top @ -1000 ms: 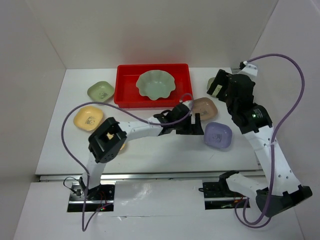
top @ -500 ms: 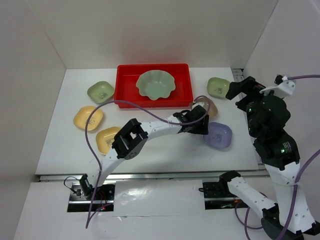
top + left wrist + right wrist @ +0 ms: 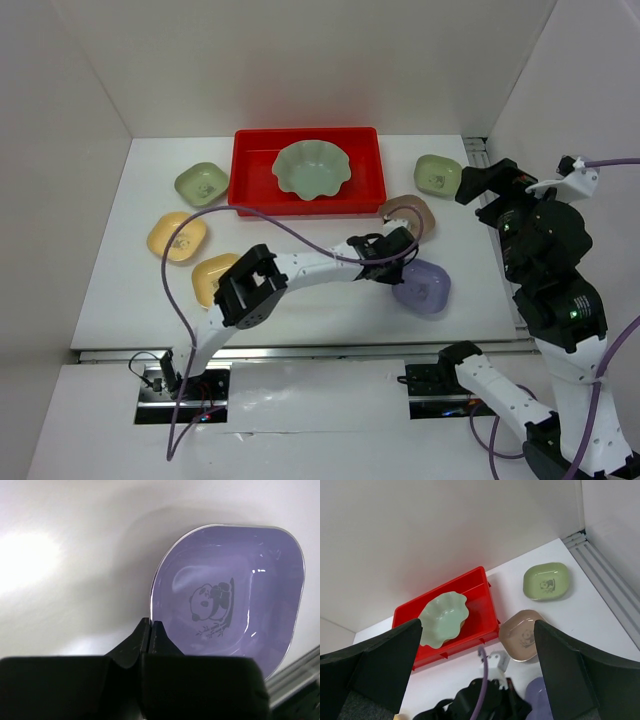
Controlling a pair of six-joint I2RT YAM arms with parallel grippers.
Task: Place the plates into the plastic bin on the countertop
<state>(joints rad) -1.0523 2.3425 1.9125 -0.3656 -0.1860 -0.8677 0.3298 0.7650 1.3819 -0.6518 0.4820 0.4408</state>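
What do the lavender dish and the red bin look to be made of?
The lavender dish looks like melamine or glazed ceramic, I cannot tell which: glossy, sharp highlights, a printed panda. The red bin looks like moulded plastic: even bright red, smooth slight sheen, thin flared rim.

Robot lab: white-walled countertop, two bolted arms.

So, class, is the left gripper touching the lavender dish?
Touching. The left wrist view shows the left gripper shut on the lavender dish at its near rim.
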